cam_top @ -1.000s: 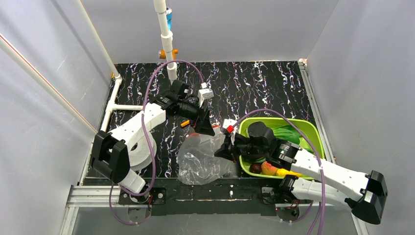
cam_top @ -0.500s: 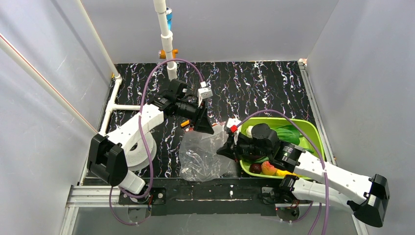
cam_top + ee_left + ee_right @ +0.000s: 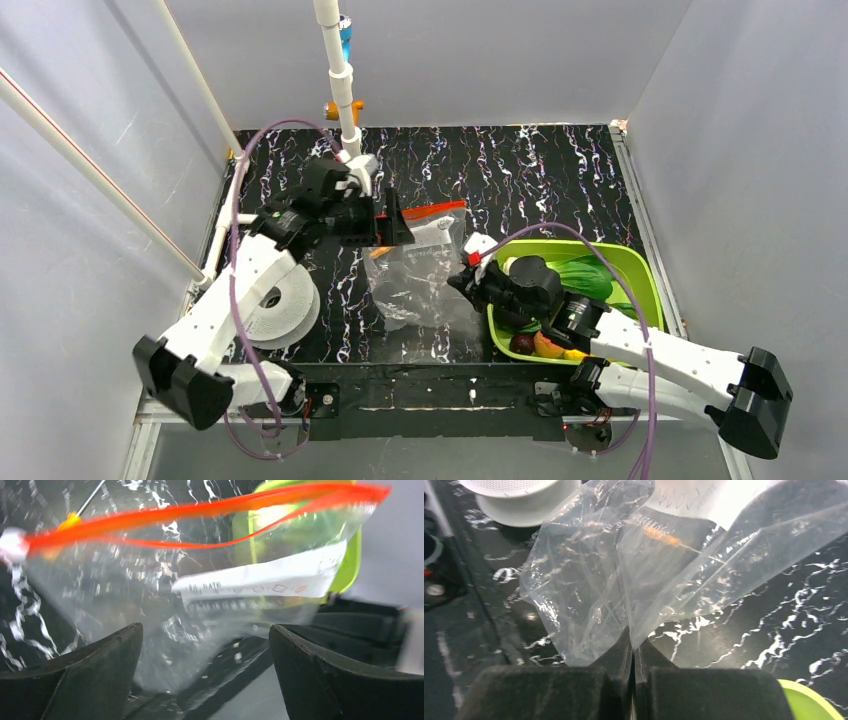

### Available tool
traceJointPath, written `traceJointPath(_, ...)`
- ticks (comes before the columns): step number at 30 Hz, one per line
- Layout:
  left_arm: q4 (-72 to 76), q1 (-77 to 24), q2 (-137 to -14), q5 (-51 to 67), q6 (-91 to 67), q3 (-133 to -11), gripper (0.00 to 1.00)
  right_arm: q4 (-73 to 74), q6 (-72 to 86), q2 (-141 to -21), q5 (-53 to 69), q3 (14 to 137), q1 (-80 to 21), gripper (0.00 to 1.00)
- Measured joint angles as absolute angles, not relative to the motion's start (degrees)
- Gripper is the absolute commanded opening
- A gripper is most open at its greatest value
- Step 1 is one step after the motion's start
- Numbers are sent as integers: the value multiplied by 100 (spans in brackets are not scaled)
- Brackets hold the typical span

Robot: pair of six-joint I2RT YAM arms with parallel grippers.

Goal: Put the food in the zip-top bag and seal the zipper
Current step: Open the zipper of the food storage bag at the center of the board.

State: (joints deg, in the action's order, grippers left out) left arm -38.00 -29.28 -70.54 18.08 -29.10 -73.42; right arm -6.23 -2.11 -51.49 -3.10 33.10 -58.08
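Observation:
The clear zip-top bag (image 3: 420,285) is held up over the black mat, its red-orange zipper (image 3: 441,210) at the far end beside a white label. In the left wrist view the zipper (image 3: 200,512) runs across the top and the bag (image 3: 150,590) hangs ahead of my left gripper (image 3: 205,645), which is open wide with nothing pinched. My left gripper (image 3: 398,220) sits just left of the mouth. My right gripper (image 3: 633,642) is shut on a fold of the bag (image 3: 589,580), at its right edge (image 3: 470,280). The food, including a peach (image 3: 548,343) and bok choy (image 3: 585,280), is in the green bin (image 3: 640,265).
A white ribbed spool (image 3: 282,310) stands left of the bag, under my left arm. A white pipe (image 3: 345,100) rises at the back middle. Grey walls close in the mat on three sides. The green bin fills the right front.
My left gripper opened a little wider and swung back and left. The bag's mouth now lies farther back with its red strip showing. The right gripper stayed shut on the bag.

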Motion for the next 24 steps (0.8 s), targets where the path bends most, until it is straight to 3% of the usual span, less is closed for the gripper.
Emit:
traceJointPath(9,-5115,-2452,-6245,1306,-6134,-7853,95,-2140,-2428,-6041,-1059,3163,-5828,1)
traceJointPath(15,-4702,-2225,-5656,1891,-8332,-7059,93,-2489,-3321,-6110,-1243,3236,-5946,1)
traceJointPath(18,-4698,-2190,-5850,2034,-9191,-6982,93,-2547,-3562,-6110,-1321,3247,-6138,1)
traceJointPath(24,-4572,-2160,-6242,1995,-9944,-7087,85,-2550,-3803,-6112,-1469,3247,-6556,1)
